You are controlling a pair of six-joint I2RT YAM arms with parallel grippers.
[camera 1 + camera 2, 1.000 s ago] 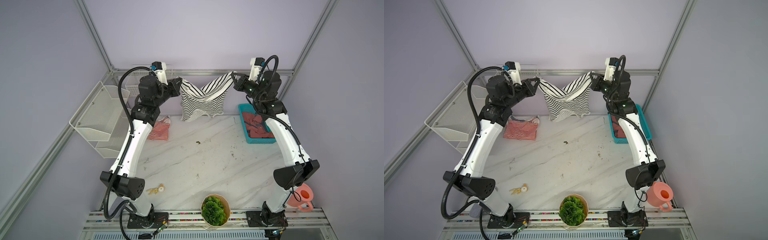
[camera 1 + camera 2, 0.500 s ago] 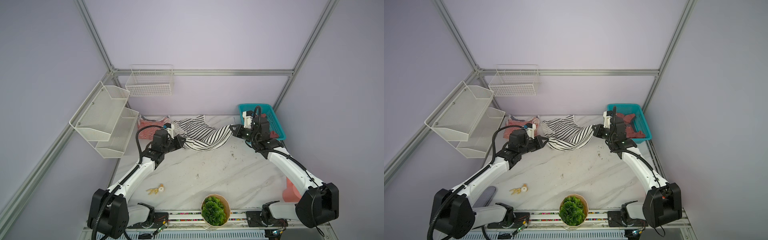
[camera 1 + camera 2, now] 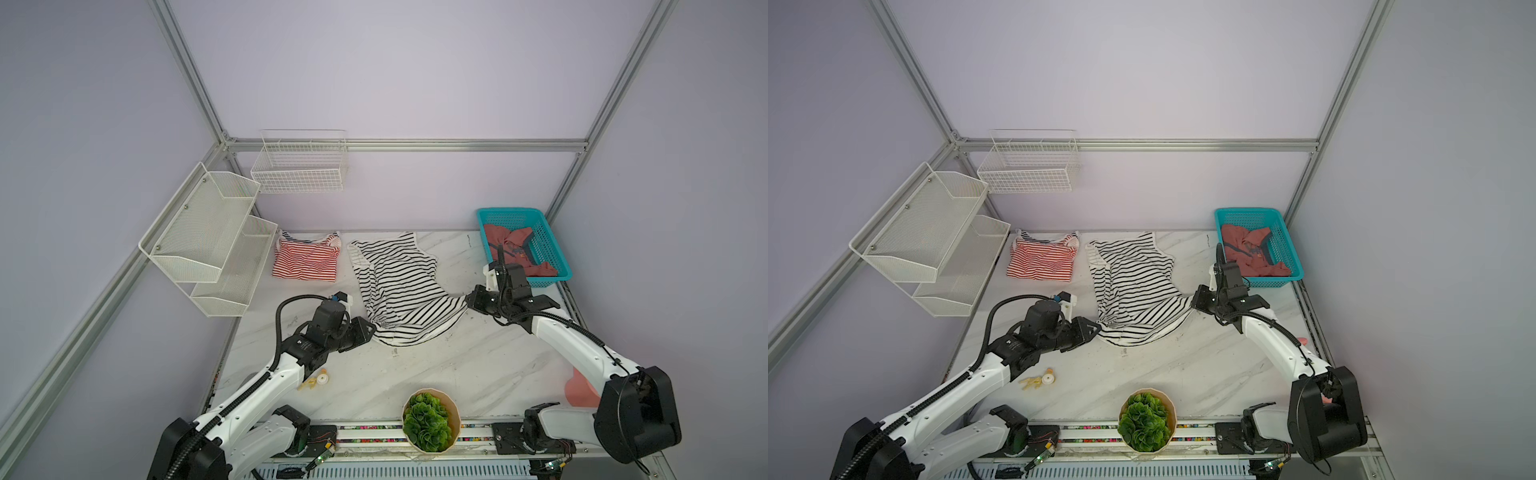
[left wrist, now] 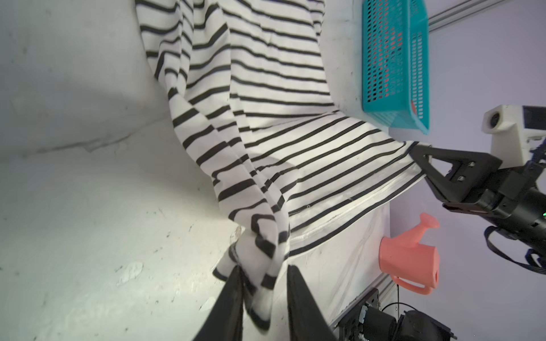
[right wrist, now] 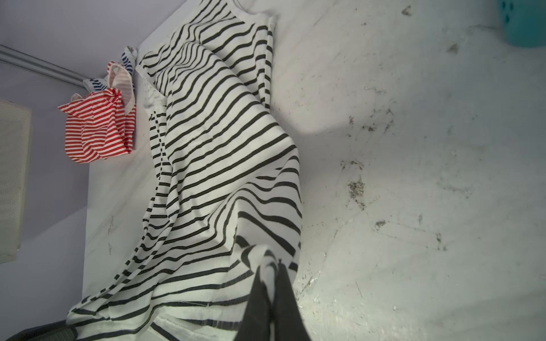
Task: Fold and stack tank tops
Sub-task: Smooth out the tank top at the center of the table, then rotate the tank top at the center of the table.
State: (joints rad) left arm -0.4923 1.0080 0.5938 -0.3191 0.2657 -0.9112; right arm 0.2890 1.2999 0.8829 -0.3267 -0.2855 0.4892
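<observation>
Tank top (image 3: 399, 286) between folded top (image 3: 305, 262) and basket (image 3: 548, 281)

A white marble-patterned tabletop (image 3: 415, 374), scuffed with dark specks, fills the floor of a lavender-walled cell. At its far left lies a red-and-white striped tank top (image 3: 305, 262), folded into a neat rectangle. Just beside it, toward the middle, a black-and-white striped tank top (image 3: 399, 286) lies spread and wrinkled, straps toward the back wall, hem bunched nearer the front. A teal basket (image 3: 510, 211) sits in the far right corner. Near the front left lies a small yellow object with a white wheel (image 3: 316, 381). A potted green plant (image 3: 430, 424) stands at the front edge.
</observation>
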